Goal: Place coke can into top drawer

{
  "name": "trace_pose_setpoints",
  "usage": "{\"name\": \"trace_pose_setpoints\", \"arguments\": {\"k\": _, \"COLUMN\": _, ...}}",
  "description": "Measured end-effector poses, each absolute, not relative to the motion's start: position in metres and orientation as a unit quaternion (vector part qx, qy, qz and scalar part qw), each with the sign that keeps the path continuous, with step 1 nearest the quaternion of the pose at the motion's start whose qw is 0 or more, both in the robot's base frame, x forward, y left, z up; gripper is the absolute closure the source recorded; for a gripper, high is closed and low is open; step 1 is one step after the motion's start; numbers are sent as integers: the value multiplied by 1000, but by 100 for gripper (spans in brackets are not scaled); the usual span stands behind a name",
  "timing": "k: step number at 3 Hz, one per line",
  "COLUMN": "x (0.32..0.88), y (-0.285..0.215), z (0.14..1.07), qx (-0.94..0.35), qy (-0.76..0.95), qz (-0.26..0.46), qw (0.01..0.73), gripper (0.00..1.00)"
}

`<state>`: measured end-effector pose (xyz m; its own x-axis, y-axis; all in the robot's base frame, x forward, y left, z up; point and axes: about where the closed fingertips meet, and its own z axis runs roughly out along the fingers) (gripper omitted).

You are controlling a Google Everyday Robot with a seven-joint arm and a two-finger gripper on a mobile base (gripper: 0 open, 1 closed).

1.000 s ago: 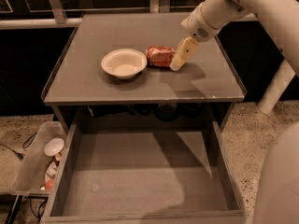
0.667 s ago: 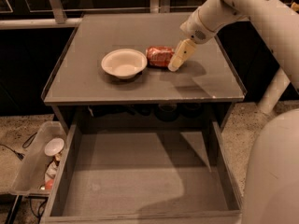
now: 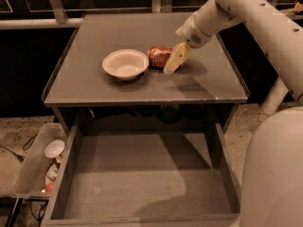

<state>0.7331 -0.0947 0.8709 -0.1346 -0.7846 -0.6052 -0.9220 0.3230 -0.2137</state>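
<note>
Coke can [image 3: 159, 56] on its side on grey cabinet top [image 3: 199, 86], upper centre, just right of cream bowl [image 3: 125, 64], gripper [image 3: 170, 66] against the can's right end, gripper open, top drawer [image 3: 142, 183] open across lower frame

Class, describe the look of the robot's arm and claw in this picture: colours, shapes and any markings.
The arm is a thick, rounded tube in glossy off-white, with a few small dark dots along its shell and no cables showing. The claw, beside the coke can on the cabinet top, is cream-yellow and tapers to a blunt tip.
</note>
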Motion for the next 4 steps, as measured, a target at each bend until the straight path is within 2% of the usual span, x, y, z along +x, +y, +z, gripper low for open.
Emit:
{"name": "trace_pose_setpoints", "arguments": {"k": 2, "x": 721, "y": -75, "z": 847, "qx": -584, "qy": 742, "qz": 135, "qw": 299, "gripper": 0}}
{"name": "trace_pose_setpoints", "arguments": {"k": 3, "x": 720, "y": -75, "z": 846, "qx": -585, "qy": 742, "qz": 136, "qw": 298, "gripper": 15}}
{"name": "trace_pose_setpoints", "arguments": {"k": 4, "x": 720, "y": -75, "z": 846, "qx": -585, "qy": 742, "qz": 136, "qw": 298, "gripper": 38}}
